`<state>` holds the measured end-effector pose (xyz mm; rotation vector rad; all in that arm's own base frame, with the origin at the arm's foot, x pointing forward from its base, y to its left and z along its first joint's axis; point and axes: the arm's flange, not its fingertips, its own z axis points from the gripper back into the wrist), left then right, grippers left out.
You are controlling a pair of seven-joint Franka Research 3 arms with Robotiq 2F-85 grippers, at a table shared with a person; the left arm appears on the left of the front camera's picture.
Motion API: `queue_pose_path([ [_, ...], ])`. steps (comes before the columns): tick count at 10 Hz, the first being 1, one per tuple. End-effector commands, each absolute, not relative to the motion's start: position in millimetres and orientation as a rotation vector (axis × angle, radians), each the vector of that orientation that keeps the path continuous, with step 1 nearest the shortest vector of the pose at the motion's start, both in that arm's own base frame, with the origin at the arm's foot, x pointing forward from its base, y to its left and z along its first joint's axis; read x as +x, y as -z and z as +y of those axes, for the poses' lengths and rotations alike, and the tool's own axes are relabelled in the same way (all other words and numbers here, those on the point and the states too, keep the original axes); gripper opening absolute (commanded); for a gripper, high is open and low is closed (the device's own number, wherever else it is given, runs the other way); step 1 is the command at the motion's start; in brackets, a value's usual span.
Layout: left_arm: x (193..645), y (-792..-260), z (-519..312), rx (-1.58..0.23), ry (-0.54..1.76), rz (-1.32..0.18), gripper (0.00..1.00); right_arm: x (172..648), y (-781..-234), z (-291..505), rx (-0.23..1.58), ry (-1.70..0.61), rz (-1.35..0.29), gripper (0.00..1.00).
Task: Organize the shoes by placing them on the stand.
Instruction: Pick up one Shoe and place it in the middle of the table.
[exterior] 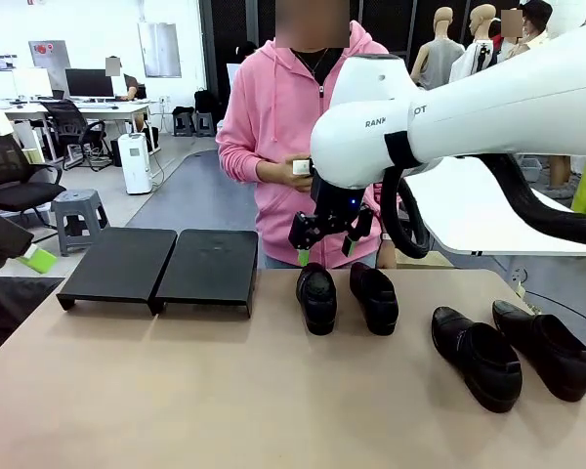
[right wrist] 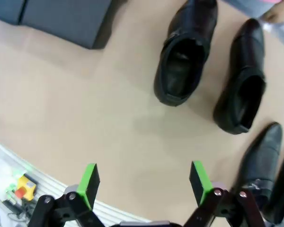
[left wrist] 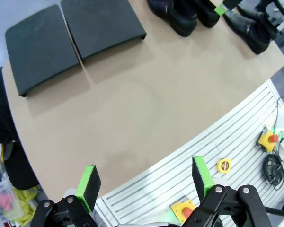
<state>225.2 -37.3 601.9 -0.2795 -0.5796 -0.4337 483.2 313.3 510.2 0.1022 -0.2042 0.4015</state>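
Four black shoes sit on the tan table. One pair is at mid-table (exterior: 317, 296) (exterior: 374, 296), the other pair at the right (exterior: 477, 357) (exterior: 545, 347). The stand (exterior: 156, 269), two low black platforms side by side, is at the far left with nothing on it. My right gripper (exterior: 327, 249) hangs open just above the middle pair. In its wrist view (right wrist: 144, 182) the pair lies ahead (right wrist: 184, 54) (right wrist: 241, 80), with nothing between the green pads. My left gripper (left wrist: 145, 179) is open, high over the table's near left edge, with the stand (left wrist: 71, 40) ahead of it.
A person in a pink hoodie (exterior: 273, 107) stands at the far side behind the middle shoes, holding a small white object (exterior: 301, 167). A white slatted surface (left wrist: 227, 137) with emergency-stop boxes borders the table's near edge. Bare tabletop (exterior: 176, 381) stretches across the front left.
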Motion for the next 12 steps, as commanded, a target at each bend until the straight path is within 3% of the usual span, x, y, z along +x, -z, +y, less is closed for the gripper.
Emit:
queue_pose_path([
  [1, 226, -602, -37, -0.296, 0.444, -0.587, 1.00, 486, -511, 309, 0.099, -0.388, -0.206, 1.00],
  [2, 226, -602, -37, -0.296, 0.444, -0.587, 1.00, 487, -507, 314, 0.085, 0.058, -0.203, 1.00],
  [6, 226, -602, -37, -0.296, 0.444, -0.587, 1.00, 604, -474, 310, 0.156, 0.198, -0.053, 1.00],
  [12, 226, -602, -37, -0.296, 0.444, -0.587, 1.00, 653, -387, 292, 0.093, 0.272, 0.159, 1.00],
])
